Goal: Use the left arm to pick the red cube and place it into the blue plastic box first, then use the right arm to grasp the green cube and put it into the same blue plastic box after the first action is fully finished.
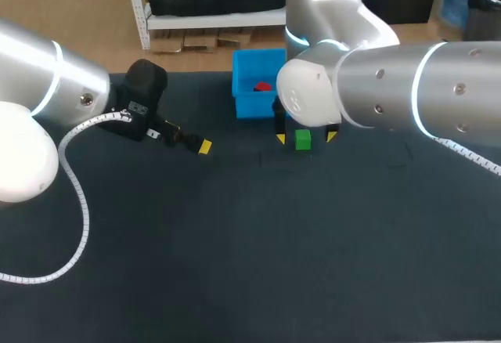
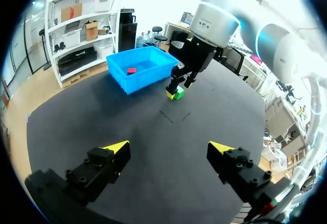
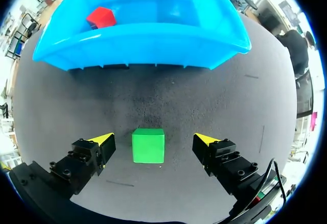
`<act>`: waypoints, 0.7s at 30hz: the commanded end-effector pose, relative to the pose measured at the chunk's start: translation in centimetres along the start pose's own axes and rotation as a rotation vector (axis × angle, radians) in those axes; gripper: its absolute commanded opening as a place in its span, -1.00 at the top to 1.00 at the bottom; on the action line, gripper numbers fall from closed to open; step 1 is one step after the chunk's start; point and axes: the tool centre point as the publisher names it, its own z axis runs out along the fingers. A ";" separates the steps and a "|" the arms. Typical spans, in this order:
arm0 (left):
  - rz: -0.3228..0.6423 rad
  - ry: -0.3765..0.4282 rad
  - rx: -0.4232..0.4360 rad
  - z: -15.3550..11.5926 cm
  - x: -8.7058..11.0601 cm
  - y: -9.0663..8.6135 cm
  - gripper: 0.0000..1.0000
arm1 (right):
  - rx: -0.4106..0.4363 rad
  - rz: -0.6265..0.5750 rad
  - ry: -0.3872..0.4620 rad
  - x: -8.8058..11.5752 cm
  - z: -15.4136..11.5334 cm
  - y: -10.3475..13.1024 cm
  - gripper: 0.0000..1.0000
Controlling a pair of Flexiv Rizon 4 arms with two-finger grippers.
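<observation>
The red cube (image 1: 262, 87) (image 3: 100, 17) (image 2: 132, 71) lies inside the blue plastic box (image 1: 244, 102) (image 3: 153, 37) (image 2: 140, 78) at the table's far side. In front of the box, the green cube (image 1: 303, 140) (image 3: 148, 145) (image 2: 179, 94) rests on the black table. My right gripper (image 1: 306, 136) (image 3: 154, 141) is open and straddles the green cube, with a gap between each yellow fingertip and the cube. My left gripper (image 1: 196, 144) (image 2: 169, 149) is open and empty, raised over the table well left of the box.
The black tabletop (image 1: 250, 249) carries nothing else. My right arm's bulky wrist (image 1: 313, 96) hangs over the box's near right corner. My left arm's white cable (image 1: 78, 202) loops over the table's left side.
</observation>
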 end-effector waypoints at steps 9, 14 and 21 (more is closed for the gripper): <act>0.002 -0.006 0.005 0.0 0.1 0.1 -1.00 | -0.002 -0.009 0.011 0.0 0.7 0.2 1.00; 0.002 -0.006 0.005 0.0 0.1 0.1 -1.00 | -0.003 -0.008 0.013 0.0 0.7 0.2 1.00; 0.002 -0.006 0.005 0.0 0.1 0.1 -1.00 | -0.006 -0.003 0.015 0.1 0.8 0.1 1.00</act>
